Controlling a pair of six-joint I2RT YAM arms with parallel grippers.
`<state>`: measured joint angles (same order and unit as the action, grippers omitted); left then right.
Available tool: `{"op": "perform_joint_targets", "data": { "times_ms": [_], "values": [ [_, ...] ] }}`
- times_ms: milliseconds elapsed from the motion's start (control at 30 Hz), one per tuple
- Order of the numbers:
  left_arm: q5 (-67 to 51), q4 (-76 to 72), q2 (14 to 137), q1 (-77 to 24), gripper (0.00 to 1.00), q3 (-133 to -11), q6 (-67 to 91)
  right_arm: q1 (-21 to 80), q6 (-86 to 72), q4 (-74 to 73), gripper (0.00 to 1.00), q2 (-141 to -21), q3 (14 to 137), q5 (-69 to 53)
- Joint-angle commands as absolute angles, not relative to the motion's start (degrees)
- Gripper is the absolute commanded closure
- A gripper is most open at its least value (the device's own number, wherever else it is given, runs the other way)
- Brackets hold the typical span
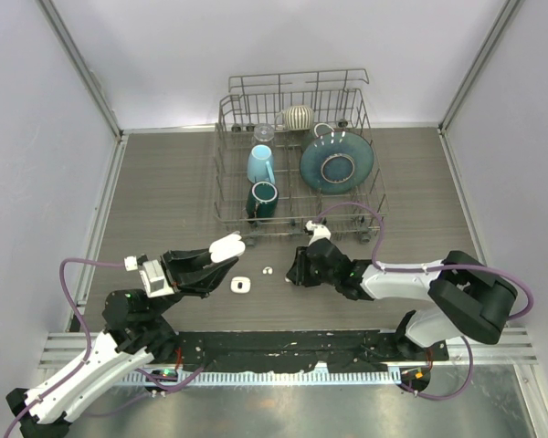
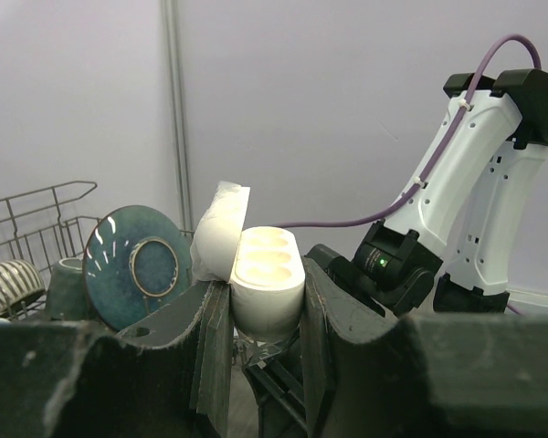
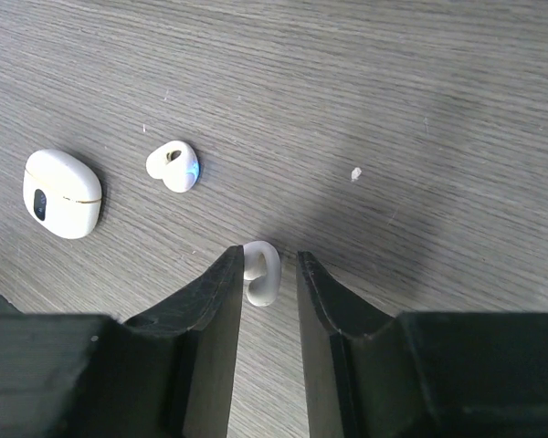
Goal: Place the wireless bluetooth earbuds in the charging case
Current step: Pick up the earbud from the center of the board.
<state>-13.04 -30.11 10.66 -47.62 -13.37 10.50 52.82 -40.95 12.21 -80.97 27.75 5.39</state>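
White glossy plastic earbud between right gripper fingertips, long axis along gap; jaws narrow, unclamped; left gripper clamps open white oval charging case.

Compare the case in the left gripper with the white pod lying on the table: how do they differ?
The case is open, lid tipped back, two wells showing; the pod is closed along a thin seam. The case is clamped in the left gripper; the pod lies free on the table. The pod has a dark oval window; the case shows none. Both are white, glossy and rounded.
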Motion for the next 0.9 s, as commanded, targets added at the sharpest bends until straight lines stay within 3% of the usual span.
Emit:
{"op": "perform_joint_targets", "data": {
  "times_ms": [0, 167, 400, 667, 867],
  "values": [
    [-12.39, -31.55, 10.37, -47.64, 1.0, -13.62, 11.16, 52.91, -40.96, 11.95, 0.67, -82.0, 27.95, 5.45],
    [-12.39, -31.38, 10.46, -47.55, 1.0, -13.71, 11.08, 52.91, -40.87, 12.3, 0.72, -81.21, 27.69, 5.27],
    [-12.3, -31.29, 10.37, -47.64, 1.0, -13.62, 11.25, 52.91, -40.61, 13.1, 0.96, -78.84, 26.98, 3.25],
    [-12.22, -31.64, 10.99, -47.64, 1.0, -13.54, 11.51, 52.91, -38.41, 14.32, 0.99, -75.85, 26.46, -1.21],
    [-12.31, -31.55, 11.51, -47.55, 1.0, -13.8, 11.51, 53.09, -33.93, 15.47, 0.99, -66.46, 27.86, -7.29]
  ]
}}
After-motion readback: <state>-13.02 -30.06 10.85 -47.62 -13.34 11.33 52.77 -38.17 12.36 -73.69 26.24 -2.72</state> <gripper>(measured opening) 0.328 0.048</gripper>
